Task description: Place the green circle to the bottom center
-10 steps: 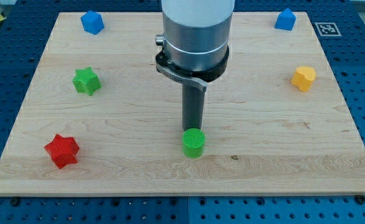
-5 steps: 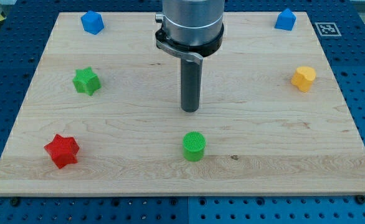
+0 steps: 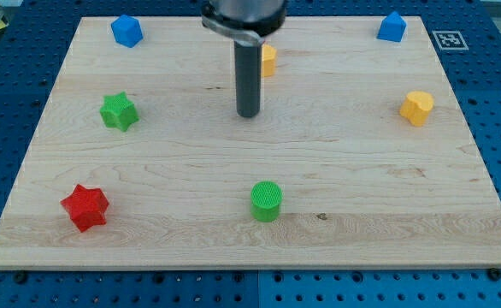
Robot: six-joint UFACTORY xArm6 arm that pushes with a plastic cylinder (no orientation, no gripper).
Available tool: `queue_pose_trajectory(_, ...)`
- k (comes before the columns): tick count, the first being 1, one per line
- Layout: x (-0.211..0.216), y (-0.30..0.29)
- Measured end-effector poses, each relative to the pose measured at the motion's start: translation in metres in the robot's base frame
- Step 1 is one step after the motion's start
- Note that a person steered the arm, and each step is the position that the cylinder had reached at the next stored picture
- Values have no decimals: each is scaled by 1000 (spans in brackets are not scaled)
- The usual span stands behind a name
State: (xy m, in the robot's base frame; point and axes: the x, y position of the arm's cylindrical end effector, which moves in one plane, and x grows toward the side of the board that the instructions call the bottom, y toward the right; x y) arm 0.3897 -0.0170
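The green circle [image 3: 266, 200] is a short ribbed cylinder standing near the bottom centre of the wooden board [image 3: 362, 180]. My tip [image 3: 248, 114] is well above it in the view, near the board's middle, apart from every block. The dark rod rises from the tip to the grey metal hand.
A green star [image 3: 118, 111] sits at the left, a red star [image 3: 85, 207] at the bottom left. Blue blocks sit at the top left [image 3: 126, 30] and top right [image 3: 391, 26]. A yellow block [image 3: 417, 107] is at the right; another yellow block [image 3: 268, 60] shows partly behind the rod.
My tip has pulled away from the green circle towards the view's top, by about a third of the board's depth. The green circle has stayed in place. A yellow block has come into sight behind the rod.
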Motion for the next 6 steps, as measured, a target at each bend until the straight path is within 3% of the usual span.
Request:
queue_pose_trajectory(3, -96, -40)
queue_pose_trajectory(6, -127, -7)
